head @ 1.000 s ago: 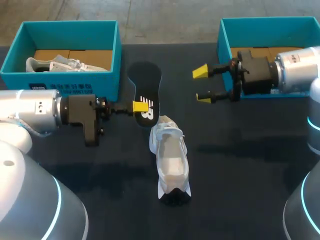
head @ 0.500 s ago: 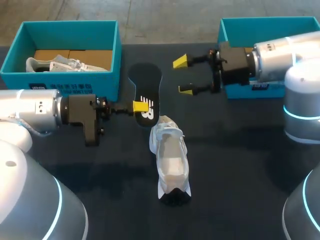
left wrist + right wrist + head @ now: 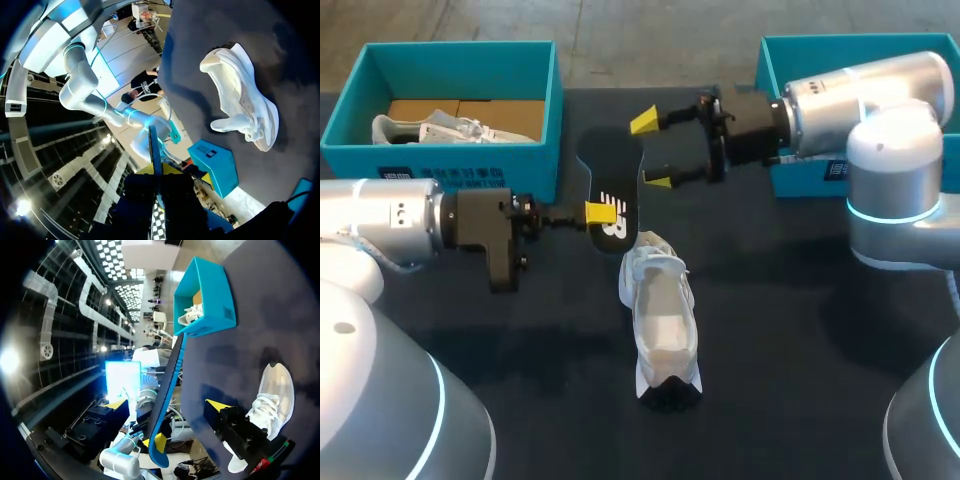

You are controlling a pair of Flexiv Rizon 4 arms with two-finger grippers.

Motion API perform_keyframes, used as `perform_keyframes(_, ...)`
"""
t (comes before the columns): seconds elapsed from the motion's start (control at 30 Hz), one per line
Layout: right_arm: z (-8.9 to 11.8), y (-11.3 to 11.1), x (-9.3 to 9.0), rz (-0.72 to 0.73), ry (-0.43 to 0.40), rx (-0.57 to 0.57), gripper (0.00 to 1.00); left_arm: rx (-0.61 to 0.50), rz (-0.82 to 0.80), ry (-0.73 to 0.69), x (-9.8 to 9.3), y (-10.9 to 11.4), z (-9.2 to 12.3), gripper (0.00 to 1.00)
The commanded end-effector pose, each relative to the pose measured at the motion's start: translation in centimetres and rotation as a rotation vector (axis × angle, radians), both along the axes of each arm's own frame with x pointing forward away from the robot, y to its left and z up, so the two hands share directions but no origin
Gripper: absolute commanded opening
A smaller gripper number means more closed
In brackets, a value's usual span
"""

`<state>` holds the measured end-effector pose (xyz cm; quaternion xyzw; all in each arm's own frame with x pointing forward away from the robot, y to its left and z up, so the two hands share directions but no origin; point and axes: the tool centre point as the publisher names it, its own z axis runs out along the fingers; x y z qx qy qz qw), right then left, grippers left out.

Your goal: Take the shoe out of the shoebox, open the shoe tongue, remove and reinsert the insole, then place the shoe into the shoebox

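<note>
My left gripper (image 3: 601, 212) is shut on the near end of a black insole (image 3: 611, 172) with a white logo, holding it just beyond the shoe's toe. In the left wrist view the insole (image 3: 154, 145) shows edge-on, rising from my gripper (image 3: 158, 175). The white shoe (image 3: 660, 310) lies on the dark table, seen too in the left wrist view (image 3: 244, 100). My right gripper (image 3: 653, 151) stands open at the insole's far right edge. From the right wrist, the insole (image 3: 169, 375) runs edge-on ahead, in line with the gap of that gripper (image 3: 167, 405), with the shoe (image 3: 267, 400) beside it.
A teal shoebox (image 3: 448, 160) at the back left holds another white shoe (image 3: 440, 127); it also shows in the right wrist view (image 3: 210, 305). A second teal shoebox (image 3: 790, 50) stands at the back right, behind my right arm.
My right arm has swung left from its shoebox to the insole's far end, gripper open throughout. My left arm, the insole and the shoe have stayed still.
</note>
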<state>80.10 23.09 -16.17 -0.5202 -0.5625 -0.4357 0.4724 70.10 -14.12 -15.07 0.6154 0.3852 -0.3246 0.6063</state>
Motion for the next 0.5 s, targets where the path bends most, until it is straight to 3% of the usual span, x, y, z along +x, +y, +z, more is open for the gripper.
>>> perform_keyframes(0.03,0.1,1.2,0.2,0.007,0.012,-0.013,1.00,-0.002,0.003,-0.003,-0.1,-0.1,-0.1,0.00)
perform_keyframes(0.5,0.8,3.5,-0.3,0.036,0.027,-0.002,1.00,-0.002,0.003,-0.003,-0.1,-0.1,-0.1,0.00)
